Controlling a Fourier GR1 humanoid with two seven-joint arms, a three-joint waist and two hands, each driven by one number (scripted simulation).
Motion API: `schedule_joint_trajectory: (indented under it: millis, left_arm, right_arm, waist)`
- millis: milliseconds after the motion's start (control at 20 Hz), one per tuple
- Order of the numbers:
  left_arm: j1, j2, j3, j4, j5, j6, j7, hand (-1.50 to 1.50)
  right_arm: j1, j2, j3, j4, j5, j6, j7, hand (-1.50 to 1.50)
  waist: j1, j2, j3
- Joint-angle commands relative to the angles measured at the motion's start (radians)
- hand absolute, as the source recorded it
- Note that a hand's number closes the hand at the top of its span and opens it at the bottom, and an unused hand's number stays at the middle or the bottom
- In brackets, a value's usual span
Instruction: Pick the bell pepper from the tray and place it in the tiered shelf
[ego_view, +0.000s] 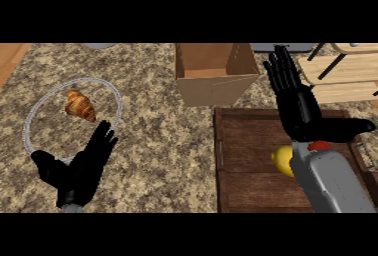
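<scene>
Best done by lowering the right hand, spread flat with straight fingers and holding nothing, at right of centre above the dark brown wooden tray, then curling round the red bell pepper, mostly hidden behind the grey forearm at lower right with a speck of red near the wrist. Worth approaching from above so the forearm stops masking the target. Afterwards, up and toward the light wooden tiered shelf at upper right, clear of the open cardboard box. Left hand resting open at lower left, touching nothing clearly, just below the clear round plate bearing a golden croissant.
</scene>
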Motion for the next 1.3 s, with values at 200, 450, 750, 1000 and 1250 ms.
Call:
schedule_joint_trajectory:
  millis: [200, 450, 750, 1000, 1250]
  left_arm:
    - [-0.150, 0.085, -0.020, 0.017, -0.212, 0.019, -0.110, 0.00]
    - [-0.135, 0.111, -0.014, 0.026, -0.218, 0.003, -0.125, 0.00]
    - [-0.243, 0.072, -0.043, 0.124, -0.263, -0.025, -0.136, 0.00]
    - [-0.303, 0.035, -0.036, 0.166, -0.287, -0.030, -0.117, 0.00]
    - [-0.255, 0.078, -0.010, 0.170, -0.265, -0.086, -0.165, 0.00]
  right_arm:
    - [0.016, -0.367, -0.165, 0.093, -0.130, 0.317, 0.160, -1.50]
    - [0.117, -0.486, -0.169, 0.181, 0.139, 0.117, 0.113, 1.50]
    - [0.152, -0.344, -0.397, 0.499, 0.032, 0.040, -0.280, -1.50]
    - [0.076, -0.454, -0.458, 0.646, -0.089, 0.394, -0.342, -1.50]
    - [0.116, -0.633, -0.339, 0.554, 0.034, 0.552, -0.256, -1.50]
  waist:
    - [-0.020, 0.042, 0.031]
    - [-0.064, 0.060, 0.017]
    - [0.005, 0.048, 0.032]
    - [0.015, 0.041, 0.030]
    - [0.015, 0.036, 0.028]
